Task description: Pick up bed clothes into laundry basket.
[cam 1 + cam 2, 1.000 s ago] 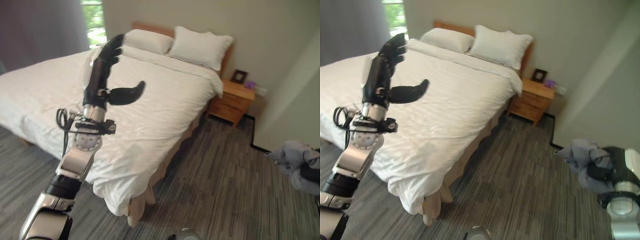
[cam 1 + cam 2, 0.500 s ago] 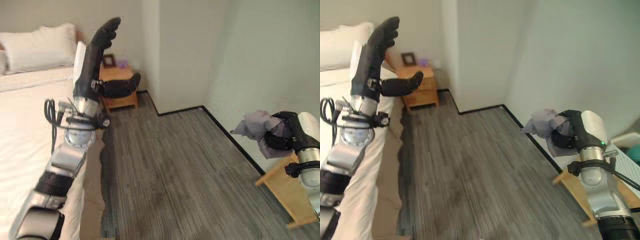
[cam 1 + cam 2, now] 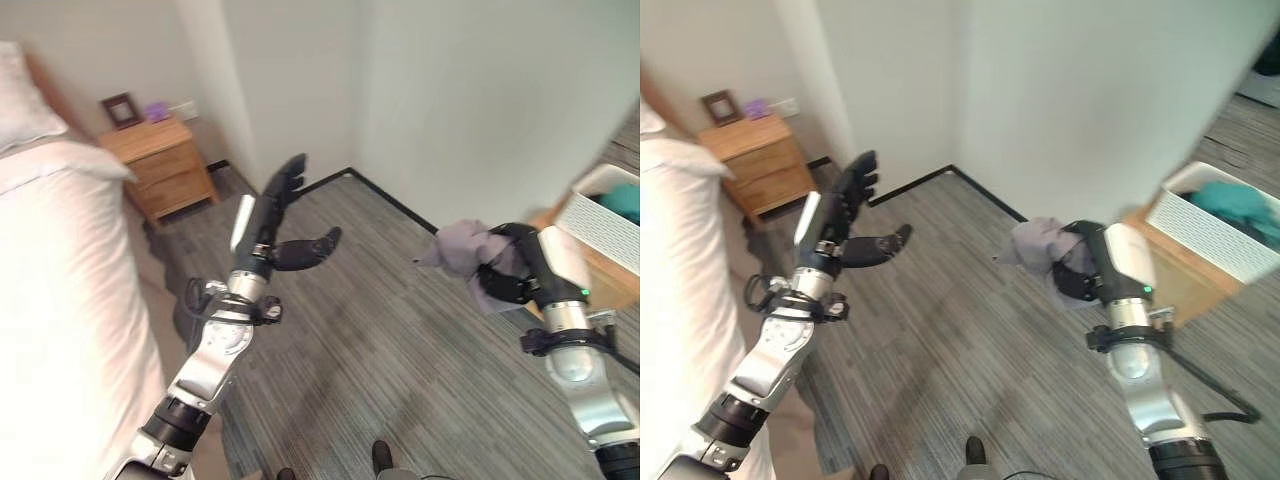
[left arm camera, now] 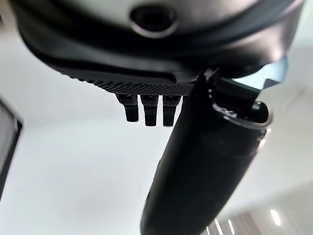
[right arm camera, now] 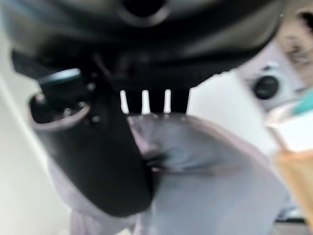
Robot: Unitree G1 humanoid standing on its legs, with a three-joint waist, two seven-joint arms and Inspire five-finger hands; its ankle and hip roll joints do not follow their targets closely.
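Above grey carpet, right robot hand point(image 3: 510, 275) clutching grey garment point(image 3: 458, 252), left robot hand point(image 3: 275, 225) spread, white basket point(image 3: 1218, 225) partly shown in right eye view.

Room interior: grey striped carpet point(image 3: 400, 340), pale walls point(image 3: 470, 90) with black skirting, white-sheeted bed point(image 3: 60, 300), wooden nightstand point(image 3: 160, 165) bearing 1 picture frame point(image 3: 122, 109), low wooden table point(image 3: 1185, 275).

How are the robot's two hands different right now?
The left robot hand has straight fingers, thumb sticking out sideways, and holds nothing. The right robot hand has its fingers curled round a crumpled grey-lilac cloth. The left robot hand is raised over the grey striped carpet, nearer the white bed; the right robot hand is nearer the white laundry basket. Both are dark hands on silver-grey arms.
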